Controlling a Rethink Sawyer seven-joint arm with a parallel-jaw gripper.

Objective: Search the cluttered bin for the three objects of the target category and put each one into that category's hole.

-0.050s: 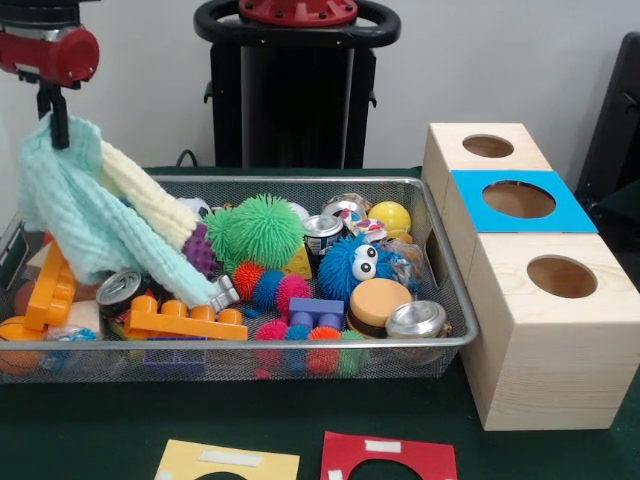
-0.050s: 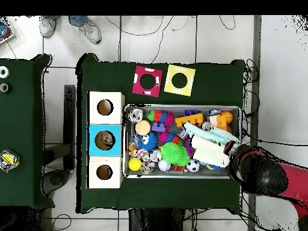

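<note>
My gripper (image 1: 55, 118) hangs over the left end of the wire bin (image 1: 300, 181), shut on the top of a mint green cloth (image 1: 70, 210). The cloth is lifted and drapes down into the bin. A pale yellow cloth (image 1: 145, 200) hangs beside it, its lower end among the toys. In the overhead view the cloths (image 2: 210, 144) lie at the bin's right end and the red arm (image 2: 264, 175) hides the gripper. Three wooden boxes stand beside the bin, each with a round hole; the middle one carries a blue card (image 1: 562, 215).
In the bin lie a green spiky ball (image 1: 260, 230), a blue fuzzy toy with eyes (image 1: 355, 265), a yellow ball (image 1: 390, 215), metal cans (image 1: 416, 320), and orange blocks (image 1: 185, 320). Red (image 1: 390, 458) and yellow (image 1: 228, 462) cards lie before the bin. A person's shoes (image 2: 66, 25) show overhead.
</note>
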